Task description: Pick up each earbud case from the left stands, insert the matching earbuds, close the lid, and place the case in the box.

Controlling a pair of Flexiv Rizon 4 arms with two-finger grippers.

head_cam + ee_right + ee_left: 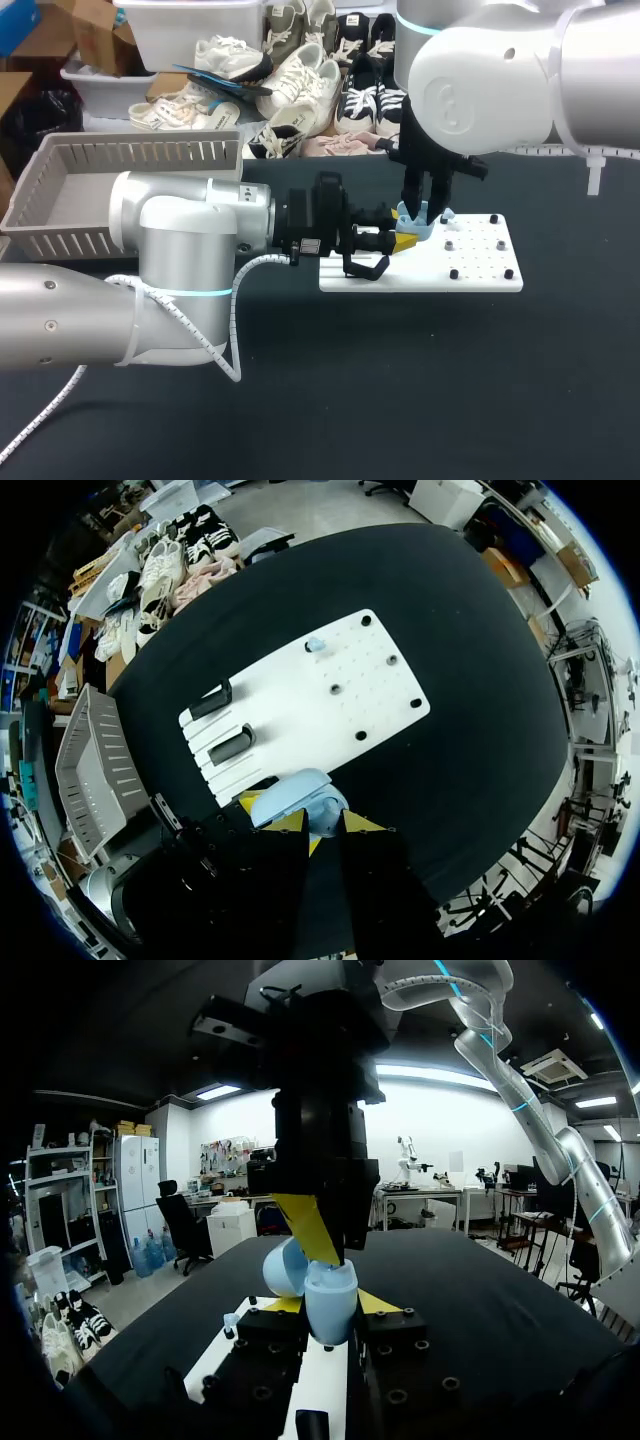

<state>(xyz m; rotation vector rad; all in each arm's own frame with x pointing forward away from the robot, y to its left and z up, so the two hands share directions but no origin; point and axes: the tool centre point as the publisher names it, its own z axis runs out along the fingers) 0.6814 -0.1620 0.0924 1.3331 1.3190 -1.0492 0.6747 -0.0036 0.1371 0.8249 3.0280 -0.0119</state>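
Observation:
A light blue earbud case [330, 1305] with its lid [284, 1266] swung open is held just above the white board [480, 272]; my left gripper [330, 1308] is shut on its body from both sides. My right gripper [322, 1245] comes down from above, its tip right at the case's open mouth; whatever it may carry is hidden. In the right wrist view the case [300, 798] lies directly ahead of the right gripper [322, 823]. One small blue earbud [315, 644] rests on the board's far edge. Two black stands [225, 720] on the board are bare.
A grey slatted box [60, 195] stands at the table's left, behind my left arm. Several black pegs [453, 273] stick up from the white board. Dark tabletop [420, 390] stretches in front of and to the right of the board.

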